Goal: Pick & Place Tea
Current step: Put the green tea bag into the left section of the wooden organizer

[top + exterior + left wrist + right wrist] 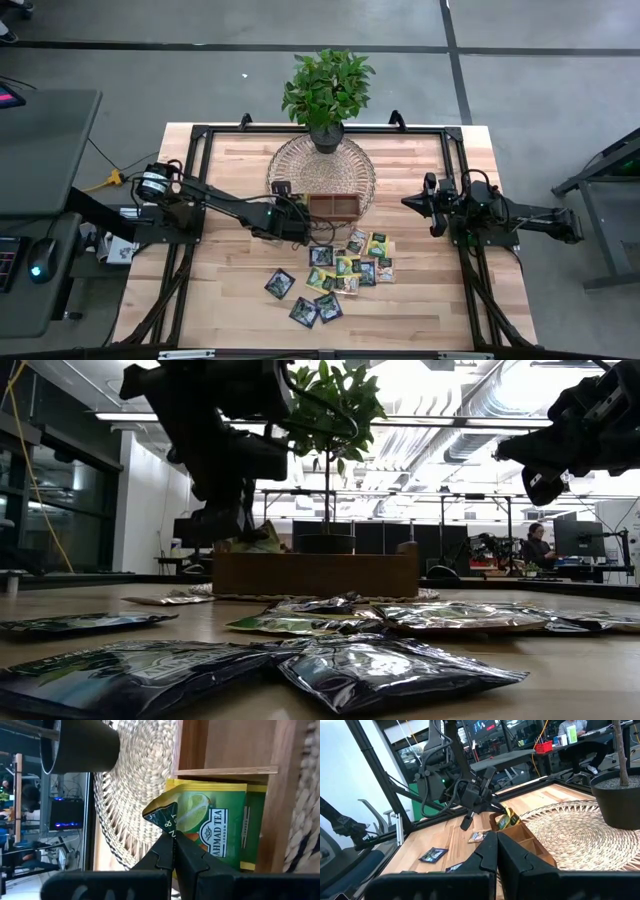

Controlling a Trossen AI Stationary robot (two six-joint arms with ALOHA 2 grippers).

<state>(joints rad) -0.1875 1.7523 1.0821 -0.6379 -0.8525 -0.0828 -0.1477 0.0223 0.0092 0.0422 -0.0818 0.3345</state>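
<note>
While the left tool hangs at the end compartment of the brown wooden three-compartment tray, its fingers are clamped on the corner of a yellow-green square tea sachet standing tilted in that compartment; the tray sits on a round woven mat beside a potted green plant. The remaining sachets lie flat and scattered on the pale wooden bench near the tray; the right tool waits above the bench's right side, well apart, fingers together on nothing.
</note>
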